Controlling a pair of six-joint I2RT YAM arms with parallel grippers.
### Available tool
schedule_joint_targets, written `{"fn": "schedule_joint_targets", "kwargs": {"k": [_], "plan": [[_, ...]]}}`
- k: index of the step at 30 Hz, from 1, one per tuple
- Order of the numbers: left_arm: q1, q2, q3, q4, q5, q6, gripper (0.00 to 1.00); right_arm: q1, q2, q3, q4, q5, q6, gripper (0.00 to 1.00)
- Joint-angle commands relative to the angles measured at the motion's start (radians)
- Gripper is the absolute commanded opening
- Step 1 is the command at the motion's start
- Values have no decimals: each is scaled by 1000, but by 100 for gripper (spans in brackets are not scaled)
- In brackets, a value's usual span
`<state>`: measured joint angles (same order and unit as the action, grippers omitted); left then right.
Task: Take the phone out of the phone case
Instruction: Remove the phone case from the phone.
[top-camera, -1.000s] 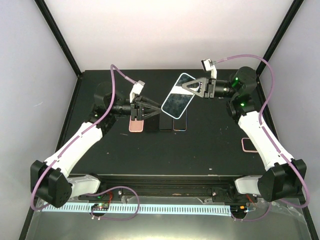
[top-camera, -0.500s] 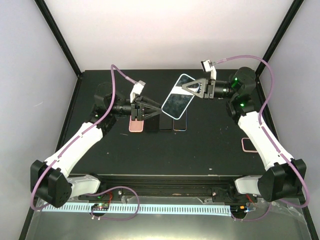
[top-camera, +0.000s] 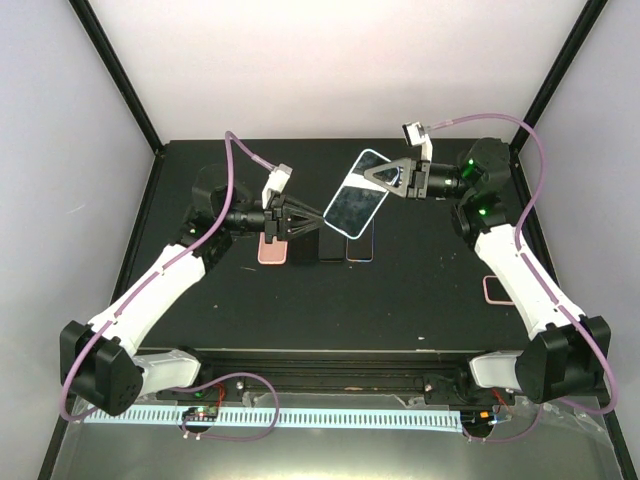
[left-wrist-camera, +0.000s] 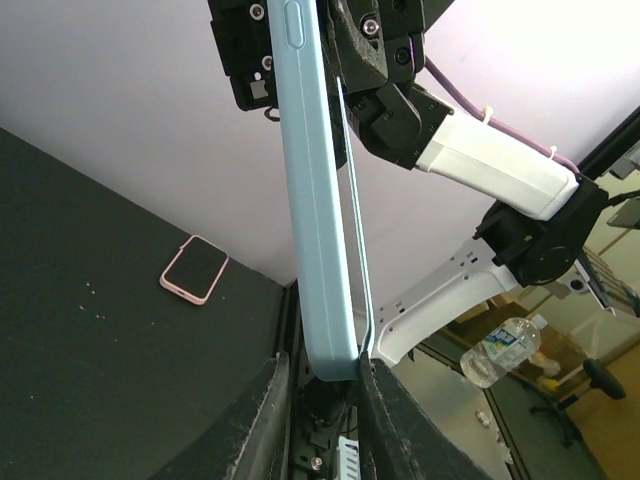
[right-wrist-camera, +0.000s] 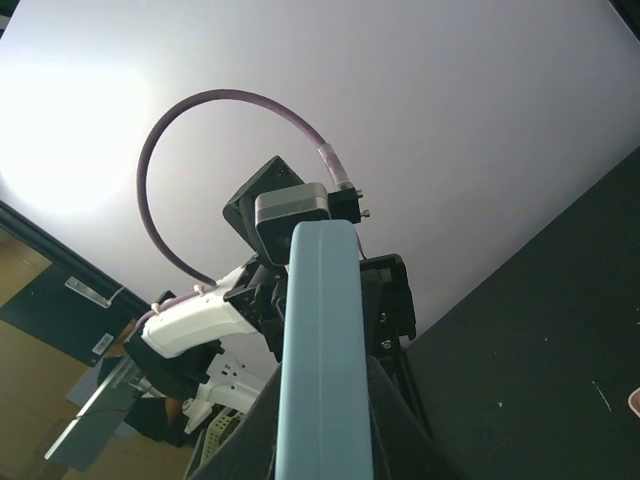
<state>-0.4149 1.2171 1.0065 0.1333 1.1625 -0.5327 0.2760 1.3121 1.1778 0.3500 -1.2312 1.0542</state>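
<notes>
Above the black tabletop the phone sits in its blue phone case, held aloft, right tool clamped on the upper end and left tool pinched narrow on the lower end; with both grips apparently set, the rim next needs prying off, though any opened seam is unclear.

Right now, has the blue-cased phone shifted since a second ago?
No. The blue-cased phone keeps the same place and tilt over the dark phones lying beneath it; only the left gripper has closed in on its lower end.
</notes>
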Motion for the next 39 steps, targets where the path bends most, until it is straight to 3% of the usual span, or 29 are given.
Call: {"fn": "schedule_joint_targets", "kwargs": {"k": [1, 15, 22, 28, 36, 39], "plan": [[5, 26, 18, -82, -100, 37, 20, 25, -36, 7, 166, -28, 114, 1], [25, 94, 14, -119, -163, 37, 14, 56, -35, -26, 453, -52, 338, 1], [12, 103, 29, -105, -158, 28, 14, 90, -33, -41, 441, -45, 318, 1], [4, 110, 59, -112, -153, 40, 16, 152, -35, -43, 332, -78, 200, 1], [1, 104, 118, -120, -125, 61, 31, 182, -50, -47, 127, -119, 21, 1], [-5, 108, 132, -114, -103, 63, 37, 203, -50, -28, -24, -129, -103, 1]]}}
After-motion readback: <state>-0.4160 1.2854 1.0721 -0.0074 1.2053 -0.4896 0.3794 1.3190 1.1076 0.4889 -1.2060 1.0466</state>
